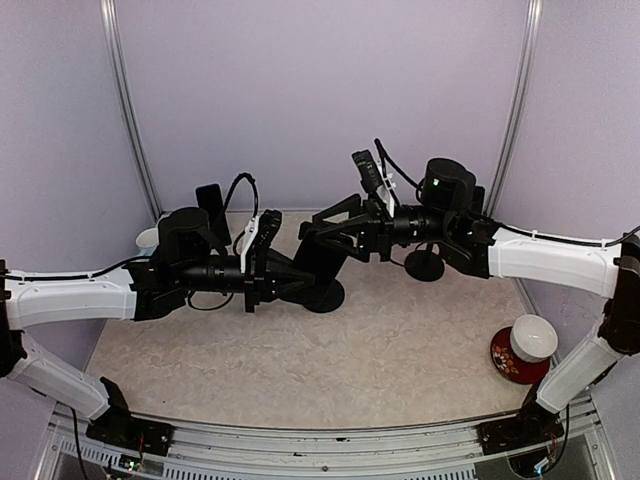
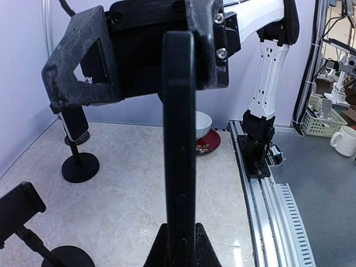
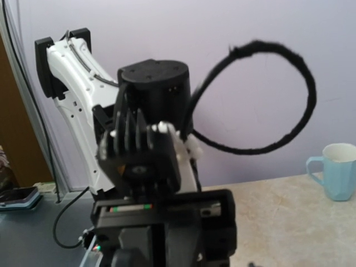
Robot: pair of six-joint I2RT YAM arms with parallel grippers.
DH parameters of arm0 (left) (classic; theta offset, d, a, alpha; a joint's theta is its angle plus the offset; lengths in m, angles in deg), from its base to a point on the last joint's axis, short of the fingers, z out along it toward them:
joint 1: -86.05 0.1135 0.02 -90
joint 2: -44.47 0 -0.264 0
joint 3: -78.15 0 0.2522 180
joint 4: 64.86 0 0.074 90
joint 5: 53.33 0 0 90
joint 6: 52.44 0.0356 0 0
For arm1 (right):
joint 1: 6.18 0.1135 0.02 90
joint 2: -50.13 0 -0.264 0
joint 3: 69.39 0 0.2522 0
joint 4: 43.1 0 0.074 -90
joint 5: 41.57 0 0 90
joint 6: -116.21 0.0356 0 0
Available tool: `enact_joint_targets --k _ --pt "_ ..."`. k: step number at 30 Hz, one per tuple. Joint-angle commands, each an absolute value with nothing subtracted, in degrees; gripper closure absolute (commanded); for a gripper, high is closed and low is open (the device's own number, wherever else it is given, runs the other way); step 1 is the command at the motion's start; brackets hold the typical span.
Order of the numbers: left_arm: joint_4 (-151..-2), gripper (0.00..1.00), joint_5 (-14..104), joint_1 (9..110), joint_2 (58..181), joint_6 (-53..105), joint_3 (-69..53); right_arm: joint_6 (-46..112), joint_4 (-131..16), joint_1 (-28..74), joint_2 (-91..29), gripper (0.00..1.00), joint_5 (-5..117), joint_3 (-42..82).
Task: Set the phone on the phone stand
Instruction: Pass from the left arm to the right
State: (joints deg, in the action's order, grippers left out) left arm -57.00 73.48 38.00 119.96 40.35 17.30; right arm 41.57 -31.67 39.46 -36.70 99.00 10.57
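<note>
Left wrist view shows the left gripper (image 2: pixel 178 249) clenched on the upright phone (image 2: pixel 179 144) at its bottom, the stand (image 2: pixel 21 207) low beside it; the right gripper (image 1: pixel 318 230) hovers at the top, grip unclear

You overlook the whole table (image 1: pixel 420 340) from above; left wrist closely faces the right arm (image 2: pixel 270 72), right wrist the left arm (image 3: pixel 72 94).

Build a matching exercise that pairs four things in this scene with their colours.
Things:
1. mug
2. bowl
3. saucer
4. phone

Colours:
A. red
B. black
C. light blue
D. white

Pairs: 1-C; 2-D; 3-A; 4-B
</note>
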Motion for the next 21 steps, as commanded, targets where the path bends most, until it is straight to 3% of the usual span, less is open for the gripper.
enact_joint_targets --k 1,9,11,14,16,17,21 --pt "-52.3 1.0 73.6 37.7 118.8 39.8 15.7 43.4 -28.7 40.0 -38.2 0.49 101.8 10.1" --pt "-51.1 1.0 73.9 37.5 119.9 39.2 15.4 44.4 -27.1 40.7 -39.6 0.64 103.8 10.7" --pt "-51.2 1.0 74.0 37.5 120.1 39.2 15.1 45.0 -26.0 40.7 -39.5 0.74 104.0 10.4" --pt "-51.3 1.0 73.9 37.4 120.3 39.3 14.9 45.8 -25.2 40.7 -39.7 0.99 104.5 10.5" --pt "-51.5 0.99 73.6 37.5 120.3 39.3 14.8 46.1 -25.1 40.7 -39.7 1.0 104.9 10.8" --pt "-51.8 0.92 73.4 37.5 120.2 39.4 14.8 46.1 -25.2 40.7 -39.8 1.0 105.1 10.9" --pt "-52.6 0.46 71.7 38.1 119.2 39.9 14.9 43.7 -29.8 40.5 -39.1 1.0 103.1 11.7"
